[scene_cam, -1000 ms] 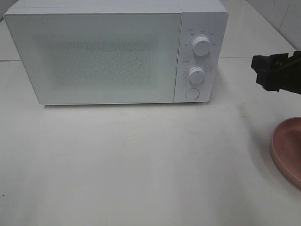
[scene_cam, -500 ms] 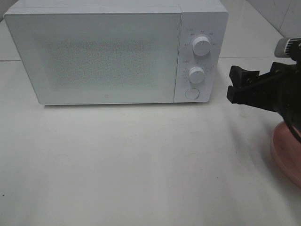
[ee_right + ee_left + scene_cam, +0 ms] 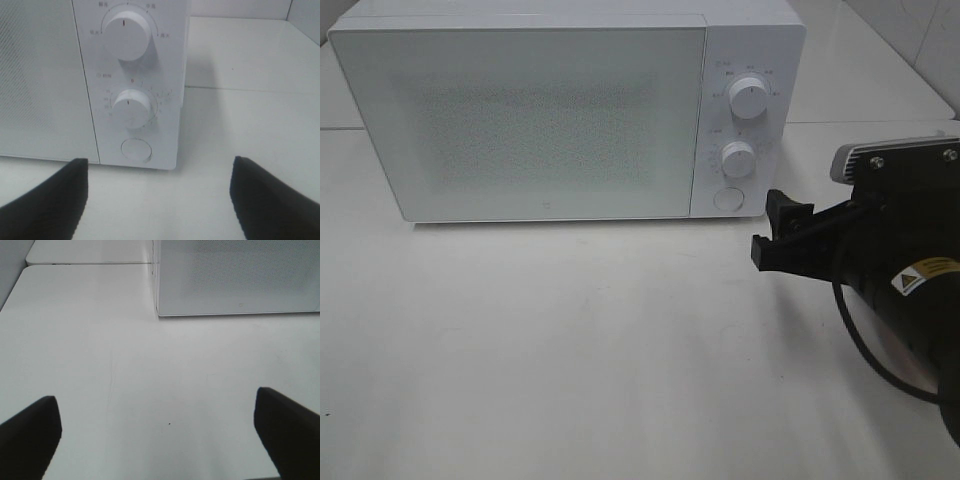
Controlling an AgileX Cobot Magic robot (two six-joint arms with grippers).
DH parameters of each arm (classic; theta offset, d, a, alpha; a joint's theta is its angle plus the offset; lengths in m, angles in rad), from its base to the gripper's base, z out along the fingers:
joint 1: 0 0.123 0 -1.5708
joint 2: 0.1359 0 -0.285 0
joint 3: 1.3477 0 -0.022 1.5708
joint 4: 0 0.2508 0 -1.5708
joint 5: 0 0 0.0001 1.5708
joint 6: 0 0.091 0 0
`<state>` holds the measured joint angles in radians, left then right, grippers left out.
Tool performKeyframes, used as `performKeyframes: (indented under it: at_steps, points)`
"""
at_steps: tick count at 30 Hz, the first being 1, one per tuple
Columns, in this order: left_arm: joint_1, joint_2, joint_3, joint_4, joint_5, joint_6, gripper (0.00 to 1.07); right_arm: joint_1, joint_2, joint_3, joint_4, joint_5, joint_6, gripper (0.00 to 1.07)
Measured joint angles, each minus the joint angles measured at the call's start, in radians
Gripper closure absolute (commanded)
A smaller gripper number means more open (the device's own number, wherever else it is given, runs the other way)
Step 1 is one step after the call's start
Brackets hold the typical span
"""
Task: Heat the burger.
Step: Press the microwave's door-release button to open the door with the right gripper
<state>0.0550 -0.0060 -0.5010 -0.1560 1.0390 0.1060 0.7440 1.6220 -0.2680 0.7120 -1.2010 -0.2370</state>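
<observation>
Over the last second the right gripper (image 3: pixel 770 228) is brought in from the right edge toward the control panel of the microwave (image 3: pixel 550 110), jaws held apart with nothing between them. The pink plate seen earlier is now hidden behind the arm. The round button (image 3: pixel 136 149) under the lower knob (image 3: pixel 131 107) is faced squarely, so opening the closed door is judged the step in hand. The left gripper (image 3: pixel 160 435) is held wide and empty above the table (image 3: pixel 150 365). The burger is seen in no view. Grey marks round the knobs and a yellow warning label (image 3: pixel 930 272) are noted but cannot be read.
</observation>
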Motion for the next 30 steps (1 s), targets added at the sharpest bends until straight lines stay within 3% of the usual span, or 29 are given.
performKeyframes:
  at_steps: [7,18,24,30]
  points:
    - [0.000,0.000,0.000,0.000,0.000,0.000,0.07,0.064,0.035,0.001,0.083,-0.006,0.000,0.32]
    - [0.000,0.000,0.000,0.000,0.000,0.000,0.07,0.071,0.035,0.001,0.094,-0.009,0.053,0.32]
    - [0.000,0.000,0.000,0.000,0.000,0.000,0.07,0.071,0.035,0.001,0.096,-0.010,0.308,0.32]
    - [0.000,0.000,0.000,0.000,0.000,0.000,0.07,0.071,0.035,0.001,0.109,-0.010,0.628,0.40]
